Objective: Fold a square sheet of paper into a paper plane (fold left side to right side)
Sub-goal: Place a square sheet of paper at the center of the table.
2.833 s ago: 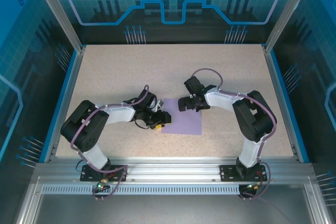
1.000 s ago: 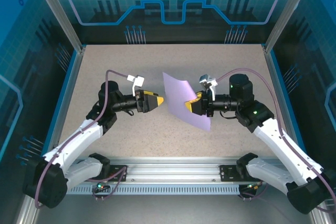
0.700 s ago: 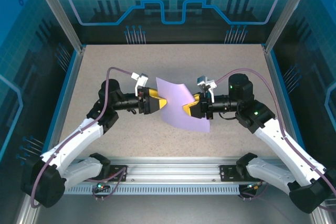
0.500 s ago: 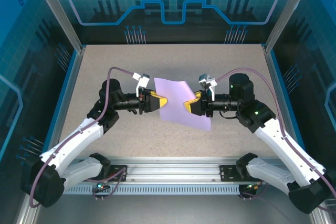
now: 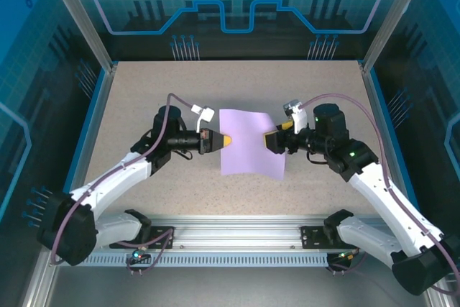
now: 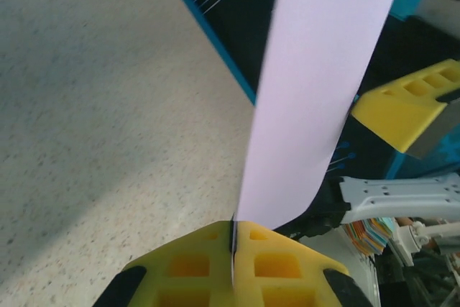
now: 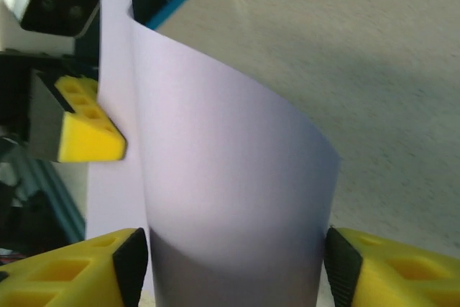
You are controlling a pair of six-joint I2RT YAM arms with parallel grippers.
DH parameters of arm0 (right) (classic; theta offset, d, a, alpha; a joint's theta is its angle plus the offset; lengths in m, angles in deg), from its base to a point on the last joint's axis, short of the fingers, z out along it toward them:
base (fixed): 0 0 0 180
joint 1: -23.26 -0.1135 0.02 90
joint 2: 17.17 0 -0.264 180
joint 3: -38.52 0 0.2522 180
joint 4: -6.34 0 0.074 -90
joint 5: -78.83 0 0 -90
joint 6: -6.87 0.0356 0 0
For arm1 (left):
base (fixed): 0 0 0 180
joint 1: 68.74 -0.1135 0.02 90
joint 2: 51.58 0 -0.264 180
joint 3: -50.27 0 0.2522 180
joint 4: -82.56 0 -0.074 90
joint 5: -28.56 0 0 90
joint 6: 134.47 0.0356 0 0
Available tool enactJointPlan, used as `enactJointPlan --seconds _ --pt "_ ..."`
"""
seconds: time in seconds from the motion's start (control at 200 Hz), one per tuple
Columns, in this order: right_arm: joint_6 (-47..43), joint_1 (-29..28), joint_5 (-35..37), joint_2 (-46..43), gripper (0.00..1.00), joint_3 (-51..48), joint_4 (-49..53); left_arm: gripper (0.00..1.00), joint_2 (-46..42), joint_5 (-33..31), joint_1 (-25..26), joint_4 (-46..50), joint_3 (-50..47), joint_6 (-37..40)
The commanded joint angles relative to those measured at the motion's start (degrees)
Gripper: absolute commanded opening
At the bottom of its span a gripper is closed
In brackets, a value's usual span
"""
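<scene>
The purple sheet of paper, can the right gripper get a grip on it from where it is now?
Probably yes: the right gripper is open with the sheet of paper bowed between its fingers, nothing in the way. The left gripper is shut on the opposite edge.

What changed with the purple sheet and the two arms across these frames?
The square sheet of paper went from lying flat on the table to raised in the right arm's grip. The left fingers came in open and shut on its left edge; the right fingers have since spread apart at its right edge. The sheet stays unfolded.
</scene>
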Motion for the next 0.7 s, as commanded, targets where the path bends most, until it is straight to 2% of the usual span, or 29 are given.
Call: enactJointPlan --seconds 0.0,0.11,0.195,0.32,0.46,0.555,0.695 --pt "0.84 0.75 6.07 1.26 0.74 -1.84 4.26 0.0 2.82 -3.72 0.32 4.58 -0.04 1.85" --pt "3.7 0.83 7.99 2.74 0.84 -4.8 3.43 0.0 7.8 -5.85 0.34 7.21 0.29 1.79" --pt "5.68 0.83 8.32 4.51 0.87 -6.26 2.93 0.0 12.54 -7.06 0.34 9.53 1.03 1.61" --pt "8.57 0.82 7.63 7.22 0.87 -8.79 0.89 0.01 18.37 -9.22 0.34 11.84 1.64 2.13" --pt "13.59 0.65 6.38 8.99 0.86 -13.18 -5.72 0.01 23.08 -13.73 0.16 14.6 2.53 2.56" --pt "16.55 0.38 5.76 10.55 0.77 -15.8 -10.24 0.0 24.77 -14.87 0.08 16.28 3.42 3.17" --pt "19.17 -1.05 4.88 14.94 0.56 -16.92 -15.4 0.0 24.94 -15.83 0.07 18.09 4.4 3.93"
